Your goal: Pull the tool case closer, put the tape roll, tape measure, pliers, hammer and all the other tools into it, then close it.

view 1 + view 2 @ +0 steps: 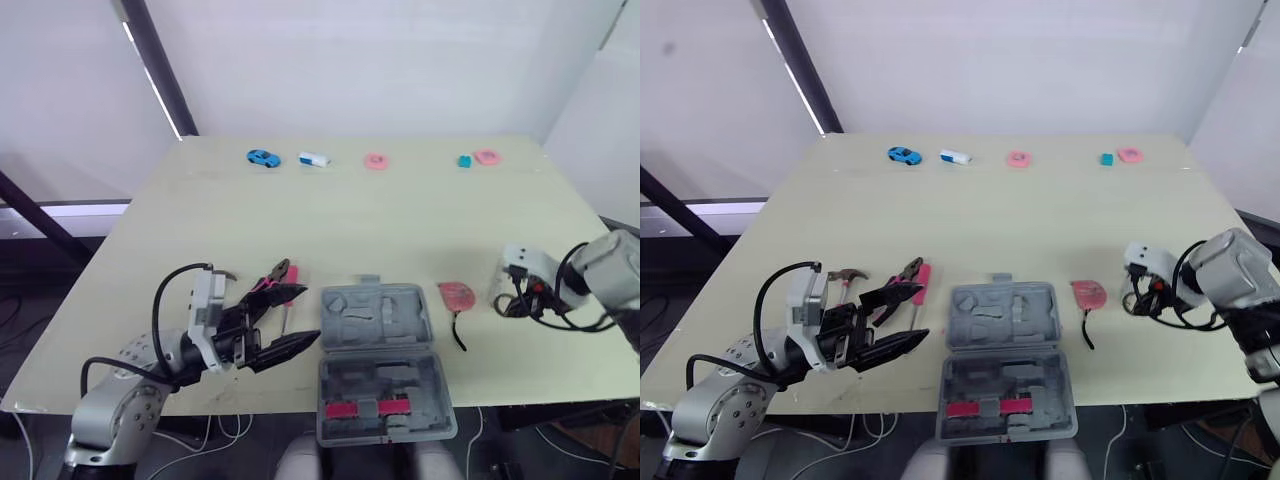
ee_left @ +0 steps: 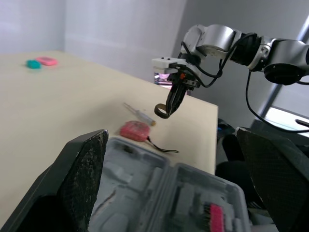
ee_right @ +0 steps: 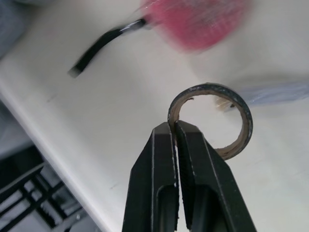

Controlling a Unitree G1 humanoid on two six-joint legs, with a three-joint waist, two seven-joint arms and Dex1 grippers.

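- Right end effector clamped tape roll by its wall, right of tool case; probably for transfer.
- Left end effector sat wide open, empty, left of tool case.

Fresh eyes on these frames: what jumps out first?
The grey tool case lies open at the middle of the table's near edge. To its right, the right gripper pinches the wall of the tape roll and seems to hold it just off the table, beyond the red tape measure. Left of the case, the left gripper is open next to the pliers.
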